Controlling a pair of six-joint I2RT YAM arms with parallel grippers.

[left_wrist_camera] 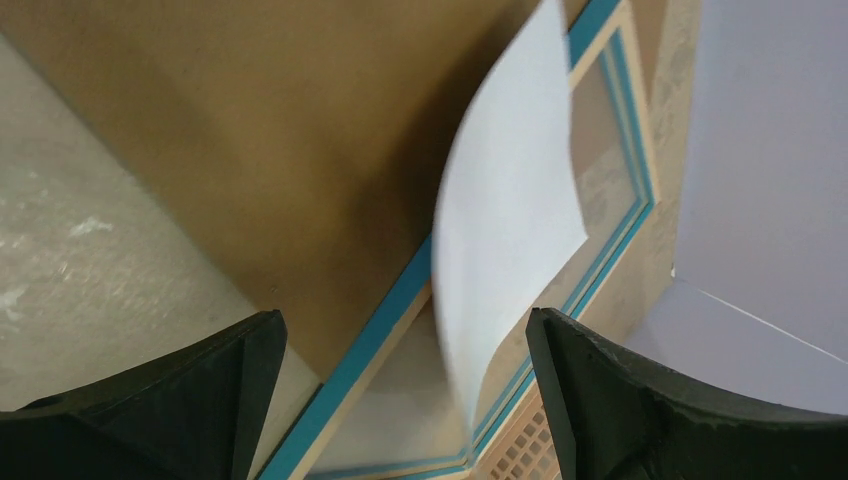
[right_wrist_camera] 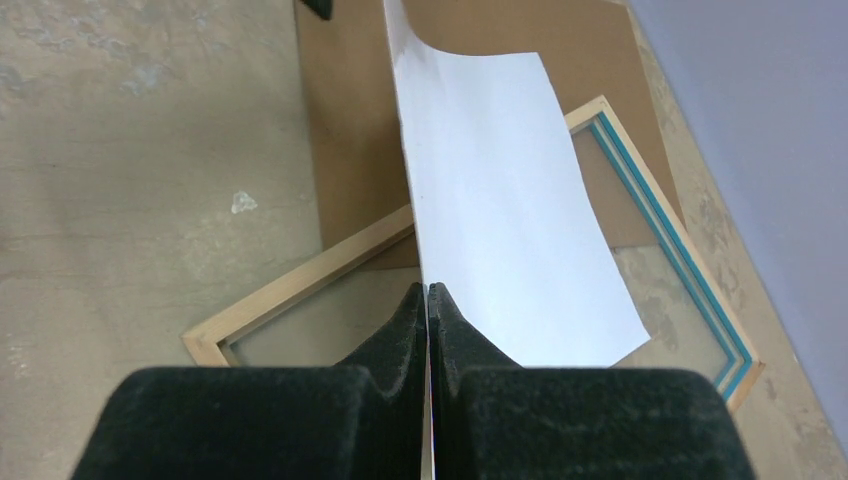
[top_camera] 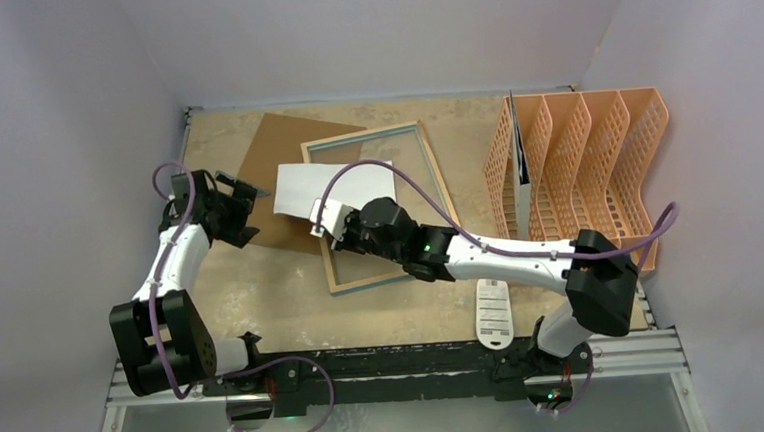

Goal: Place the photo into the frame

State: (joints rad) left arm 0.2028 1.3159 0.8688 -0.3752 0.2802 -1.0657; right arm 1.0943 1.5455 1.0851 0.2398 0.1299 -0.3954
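The photo (top_camera: 336,187) shows only its plain white back and curves upward over the frame (top_camera: 358,134). The frame lies wood side up on the table, its glass pane showing. My right gripper (top_camera: 320,223) is shut on the photo's near edge; in the right wrist view the sheet (right_wrist_camera: 510,210) runs up from between the closed jaws (right_wrist_camera: 428,290), above the frame's wooden border (right_wrist_camera: 300,285). My left gripper (top_camera: 250,212) is open just left of the photo, holding nothing. In the left wrist view the sheet (left_wrist_camera: 510,230) hangs ahead of the wide-open gripper (left_wrist_camera: 402,315), over the frame's blue edge (left_wrist_camera: 390,320).
A plain brown backing board (top_camera: 265,173) lies partly under the frame's left side. An orange file organiser (top_camera: 585,163) stands at the right with a thin board in one slot. A white label card (top_camera: 493,312) lies near the front edge. Pale enclosure walls surround the table.
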